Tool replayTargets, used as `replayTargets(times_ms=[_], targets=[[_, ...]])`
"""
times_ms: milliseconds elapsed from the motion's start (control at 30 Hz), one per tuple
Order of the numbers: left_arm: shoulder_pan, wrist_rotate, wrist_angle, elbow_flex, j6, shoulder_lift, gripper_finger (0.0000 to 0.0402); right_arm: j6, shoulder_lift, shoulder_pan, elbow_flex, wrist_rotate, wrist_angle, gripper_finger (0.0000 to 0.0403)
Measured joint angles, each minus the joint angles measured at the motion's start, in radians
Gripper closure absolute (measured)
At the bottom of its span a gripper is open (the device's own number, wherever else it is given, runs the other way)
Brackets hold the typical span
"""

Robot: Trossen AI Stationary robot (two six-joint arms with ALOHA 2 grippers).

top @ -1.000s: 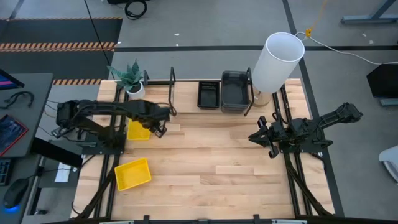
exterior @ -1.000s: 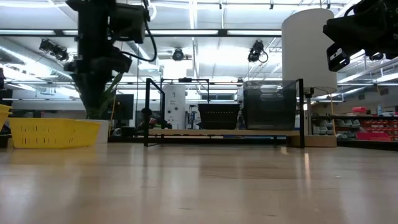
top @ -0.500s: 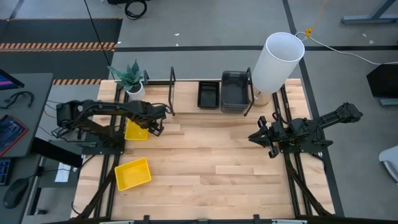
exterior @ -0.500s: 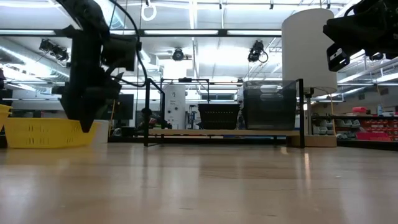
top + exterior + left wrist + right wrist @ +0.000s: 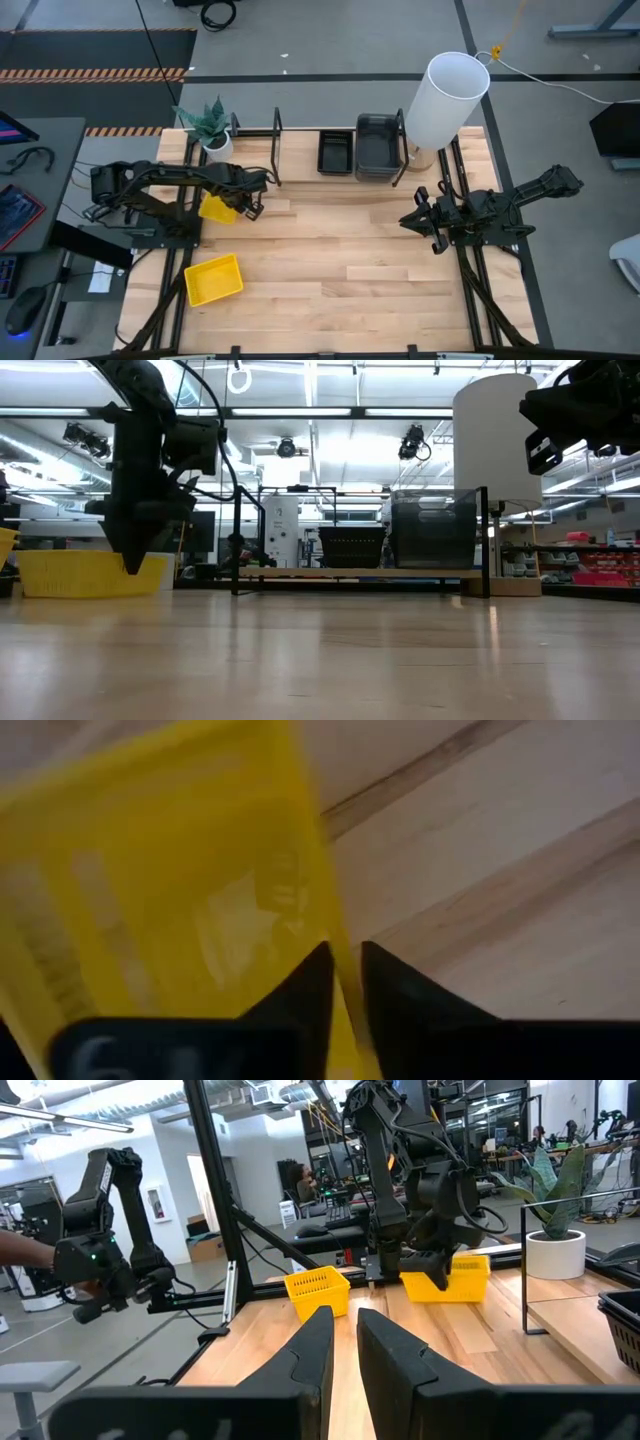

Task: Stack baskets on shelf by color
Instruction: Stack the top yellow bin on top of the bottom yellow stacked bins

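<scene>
Near the table's left edge, the left gripper (image 5: 248,203) pinched the thin wall of a yellow basket (image 5: 217,209), fingers (image 5: 305,995) closed either side of the rim. The shelf (image 5: 300,170) stood along the far edge, holding a black basket (image 5: 335,152) and a grey basket (image 5: 377,146). The right gripper (image 5: 421,218) hovered near the right edge, fingers nearly together, holding nothing. A one-wall grip might let the basket tilt or slip when raised.
</scene>
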Motion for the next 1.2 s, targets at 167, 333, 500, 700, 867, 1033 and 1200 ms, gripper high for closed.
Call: replayTargets(times_ms=[167, 333, 500, 700, 867, 1033, 1200], targets=[[0.000, 0.010, 0.003, 0.000, 0.023, 0.000, 0.0389, 0.000, 0.000, 0.000, 0.000, 0.000, 0.000, 0.0347], [-0.016, 0.038, -0.009, 0.007, 0.044, 0.000, 0.0392, 0.000, 0.000, 0.000, 0.000, 0.000, 0.000, 0.0347], [-0.072, 0.050, -0.101, 0.094, 0.097, -0.018, 0.0392, 0.000, 0.000, 0.000, 0.000, 0.000, 0.000, 0.0347], [-0.201, 0.199, -0.218, 0.275, 0.128, -0.067, 0.0392, 0.000, 0.000, 0.000, 0.000, 0.000, 0.000, 0.0347], [-0.377, 0.358, -0.282, 0.415, 0.096, -0.088, 0.0392, 0.000, 0.000, 0.000, 0.000, 0.000, 0.000, 0.0347], [-0.588, 0.390, -0.334, 0.483, -0.029, -0.089, 0.0392, 0.000, 0.000, 0.000, 0.000, 0.000, 0.000, 0.0347], [-0.802, 0.353, -0.340, 0.476, -0.215, -0.086, 0.0392, 0.000, 0.000, 0.000, 0.000, 0.000, 0.000, 0.0347]])
